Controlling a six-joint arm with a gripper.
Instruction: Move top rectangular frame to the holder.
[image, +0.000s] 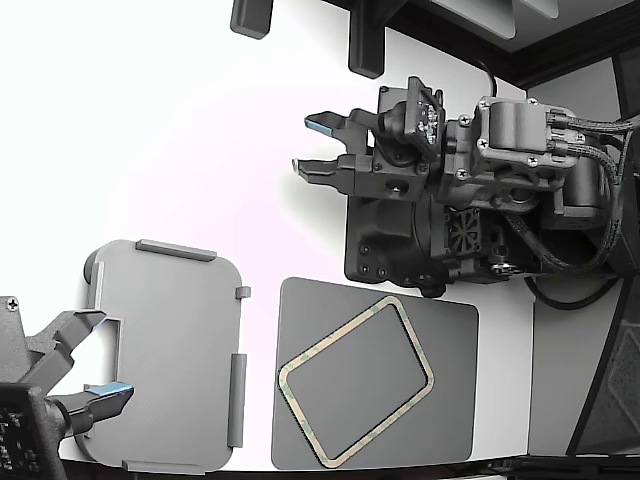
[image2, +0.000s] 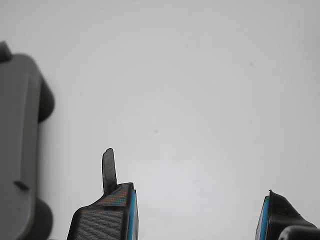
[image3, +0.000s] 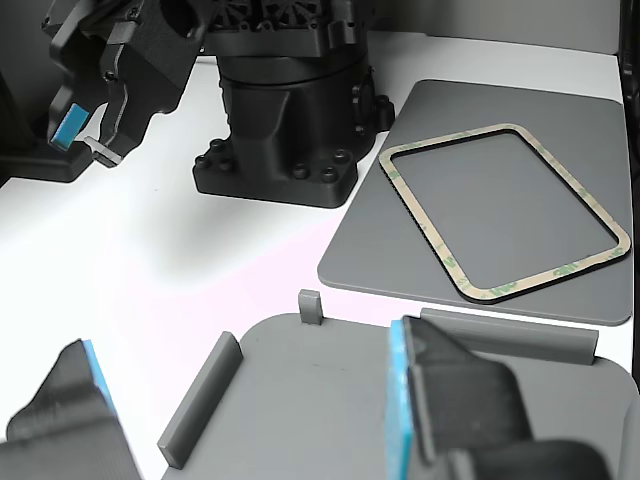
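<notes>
Hand (image: 322, 145): open, empty, above bare bench (image: 180, 130).
Frame (image: 356, 381): well to the side of the fingertips, flat, lying diagonal.
Holder (image: 165, 355): off sideways.

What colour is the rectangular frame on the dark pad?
Beige-tan with greenish mottling; the rectangular frame shows best in the other view.

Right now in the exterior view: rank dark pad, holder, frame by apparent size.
1. dark grey pad, largest.
2. holder, slightly smaller, though nearly alike, so unsure.
3. rectangular frame, smallest, lying within the pad's outline.
</notes>
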